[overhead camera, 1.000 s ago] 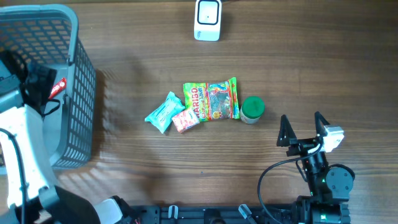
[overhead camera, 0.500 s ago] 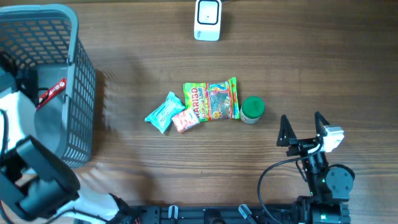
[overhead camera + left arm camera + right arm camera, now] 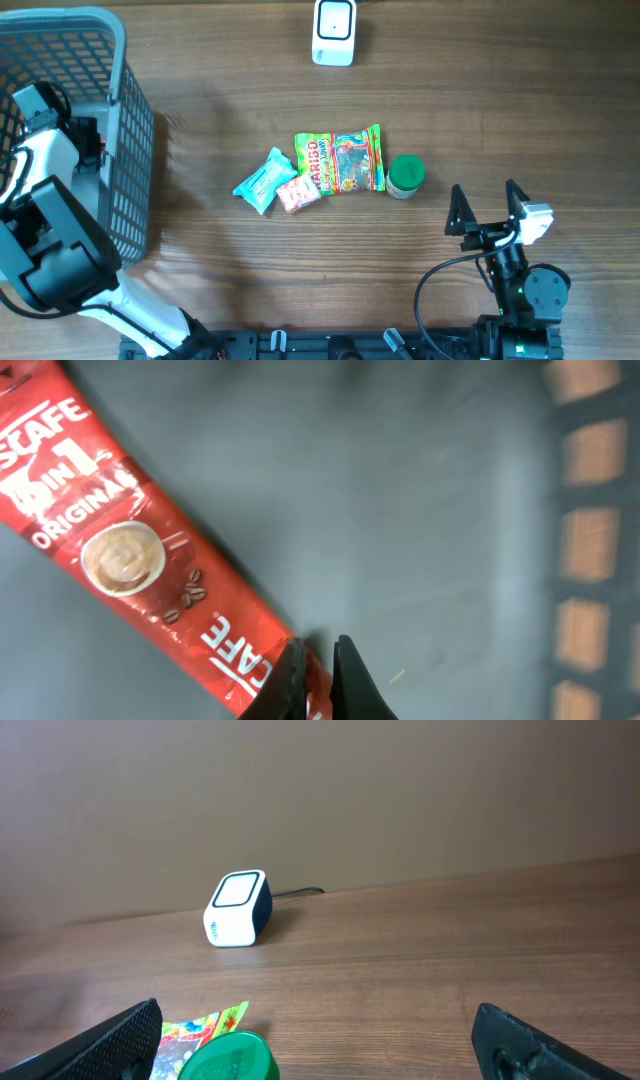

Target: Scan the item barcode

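the left hand [image 3: 318,647] is inside the grey basket [image 3: 135,150] at the left edge of the counter [image 3: 480,90]. its fingers are drawn together and shut just above the lower end of a red coffee sachet [image 3: 130,550]. a sliver of red foil shows between the tips. the sachet lies flat on the grey basket floor, running diagonally from the upper left of the left wrist view down to the fingers. its printed face is up, showing a coffee cup and the word "original". no barcode is visible on this face.

the right hand [image 3: 484,190] is at the lower right of the counter, fingers spread wide apart and holding nothing.

the white scanner [image 3: 333,32] stands at the far edge of the counter, well apart from both hands. at mid-counter lie a teal packet [image 3: 262,180], a pink packet [image 3: 298,192] touching it, a haribo bag [image 3: 340,160] and a green-lidded jar [image 3: 406,175] just beside the bag.
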Tool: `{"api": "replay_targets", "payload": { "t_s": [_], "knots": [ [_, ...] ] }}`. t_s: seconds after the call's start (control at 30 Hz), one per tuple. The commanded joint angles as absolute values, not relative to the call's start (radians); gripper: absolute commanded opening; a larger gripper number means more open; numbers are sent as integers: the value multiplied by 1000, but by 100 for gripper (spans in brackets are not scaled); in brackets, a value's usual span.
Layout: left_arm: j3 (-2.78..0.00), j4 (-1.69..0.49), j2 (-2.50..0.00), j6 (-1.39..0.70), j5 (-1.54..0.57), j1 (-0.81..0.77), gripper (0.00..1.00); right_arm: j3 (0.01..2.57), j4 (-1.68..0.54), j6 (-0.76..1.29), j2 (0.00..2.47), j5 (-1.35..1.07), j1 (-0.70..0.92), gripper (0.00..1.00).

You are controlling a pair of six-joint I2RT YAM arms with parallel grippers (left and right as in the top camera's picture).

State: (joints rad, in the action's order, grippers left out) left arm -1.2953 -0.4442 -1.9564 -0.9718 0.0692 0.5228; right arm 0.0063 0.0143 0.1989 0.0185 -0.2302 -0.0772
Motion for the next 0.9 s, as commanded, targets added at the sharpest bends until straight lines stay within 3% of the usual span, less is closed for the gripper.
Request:
{"api": "replay_targets", "payload": {
  "t_s": [0.0, 0.17, 0.27, 0.3, 0.33, 0.37, 0.4, 0.63, 0.87],
  "knots": [
    [-1263, -633, -1985, -981, 46, 524, 4, 5, 17, 186, 14, -224, -76, 100],
    [-1263, -856, -1959, -1034, 43, 529, 4, 5, 17, 186, 14, -224, -76, 100],
    [-1271, -880, -1908, -1032, 42, 537, 4, 5, 17, 186, 14, -224, -76, 100],
    [-1283, -881, -1884, -1002, 43, 542, 11, 5, 17, 186, 14, -224, -76, 100],
    [-1308, -894, -1845, -968, 43, 549, 64, 5, 17, 186, 14, -224, -76, 100],
    [-1327, -917, -1819, -969, 46, 553, 86, 5, 17, 185, 14, -224, -76, 100],
    [-1351, -945, -1777, -969, 46, 560, 100, 5, 17, 186, 14, -224, -76, 100],
    [-1362, -1050, -1687, -989, 63, 570, 100, 5, 17, 186, 14, -224, -76, 100],
    [-1357, -1101, -1813, -1064, 108, 577, 100, 5, 17, 186, 14, -224, -76, 100]
  ]
}}
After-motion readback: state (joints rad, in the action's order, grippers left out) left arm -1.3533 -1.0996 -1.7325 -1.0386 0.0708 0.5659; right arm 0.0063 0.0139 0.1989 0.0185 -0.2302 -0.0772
